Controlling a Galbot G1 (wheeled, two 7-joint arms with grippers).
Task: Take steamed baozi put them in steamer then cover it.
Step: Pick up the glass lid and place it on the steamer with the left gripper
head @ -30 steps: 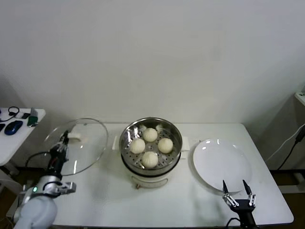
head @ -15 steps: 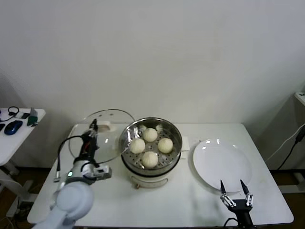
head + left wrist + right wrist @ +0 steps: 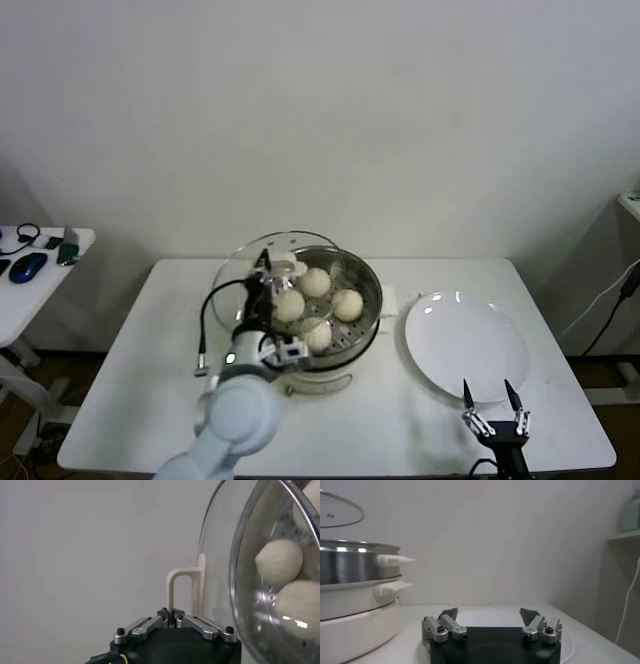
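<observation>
Several steamed baozi (image 3: 315, 283) lie on the perforated tray inside the steel steamer (image 3: 372, 290) at the table's middle. My left gripper (image 3: 262, 276) is shut on the cream handle (image 3: 175, 590) of the glass cover (image 3: 236, 280). The cover hangs tilted on edge above the steamer's left rim. In the left wrist view, two baozi (image 3: 280, 560) show through the cover's glass (image 3: 220, 580). My right gripper (image 3: 492, 400) stands open and empty at the table's front right. In the right wrist view, the right gripper (image 3: 489, 615) is to the right of the steamer, well apart from it.
A flat white plate (image 3: 466, 345) lies bare to the right of the steamer, just behind the right gripper. A small side table (image 3: 40, 285) with a mouse and small items stands at far left. A cable loops from the left arm.
My left arm has carried the cover rightward from above the table's left side to over the steamer's left rim. The right gripper has stayed in place.
</observation>
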